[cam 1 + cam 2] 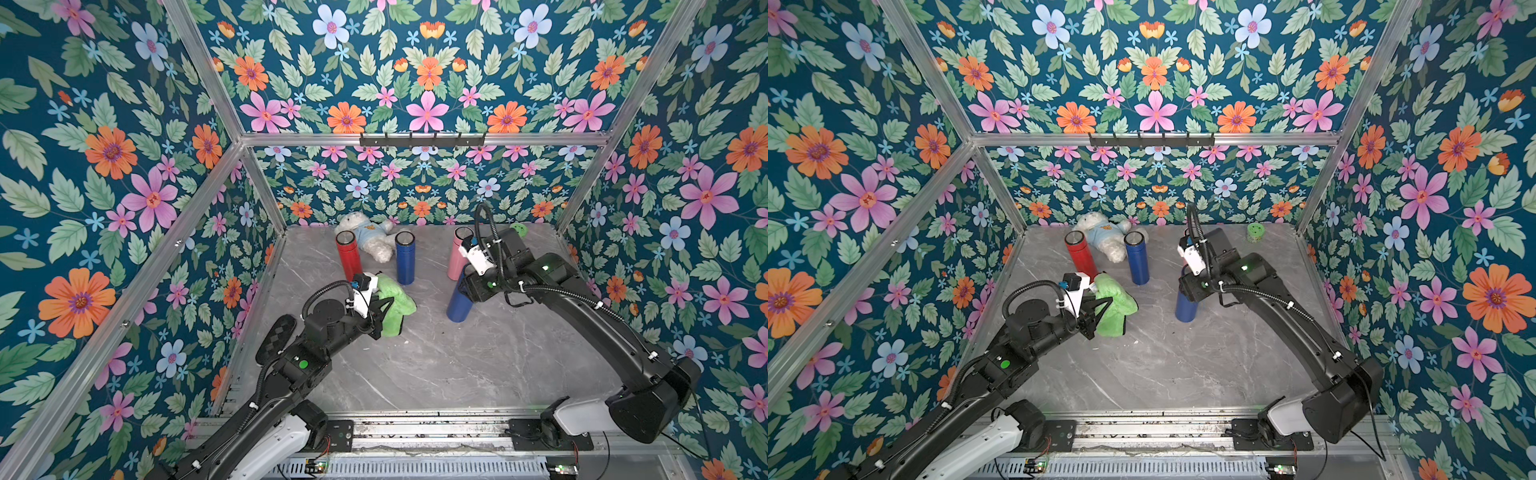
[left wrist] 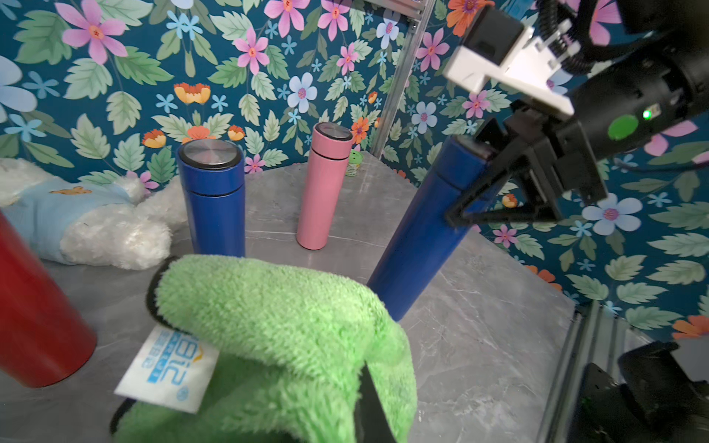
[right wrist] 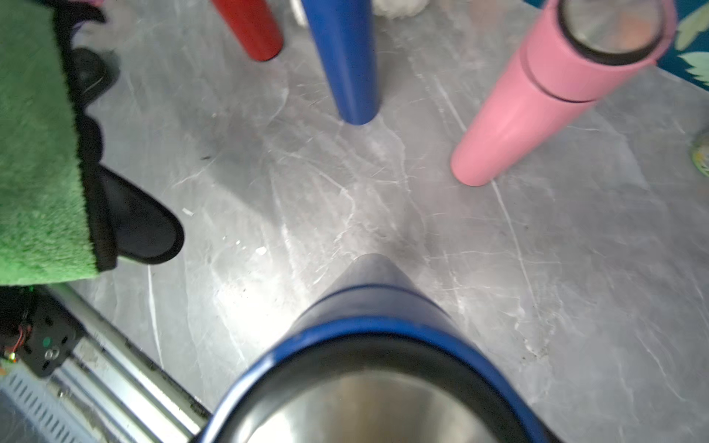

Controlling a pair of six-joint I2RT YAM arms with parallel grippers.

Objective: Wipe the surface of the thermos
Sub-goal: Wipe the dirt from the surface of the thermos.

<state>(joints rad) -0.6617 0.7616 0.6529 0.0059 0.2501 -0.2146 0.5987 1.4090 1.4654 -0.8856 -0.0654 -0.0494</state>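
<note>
A blue thermos [image 1: 459, 303] [image 1: 1185, 307] leans tilted right of centre, its base low at the table. My right gripper [image 1: 471, 278] [image 2: 460, 199] is shut on its upper part, just below the lid. The steel lid fills the near edge of the right wrist view, with the thermos body [image 3: 368, 303] under it. My left gripper [image 1: 384, 309] [image 1: 1100, 309] is shut on a fluffy green cloth [image 1: 399, 303] [image 2: 276, 307] [image 3: 38, 153], which is draped over its fingers [image 2: 370, 402]. The cloth hangs left of the thermos, a small gap apart.
At the back stand a red thermos [image 1: 348, 253], a second blue thermos [image 1: 405, 257] and a pink thermos [image 1: 456, 257]. A white plush toy [image 1: 370, 237] lies between the red and blue ones. A small green object [image 1: 1254, 232] sits in the far right corner. Floral walls enclose the grey table [image 1: 457, 365].
</note>
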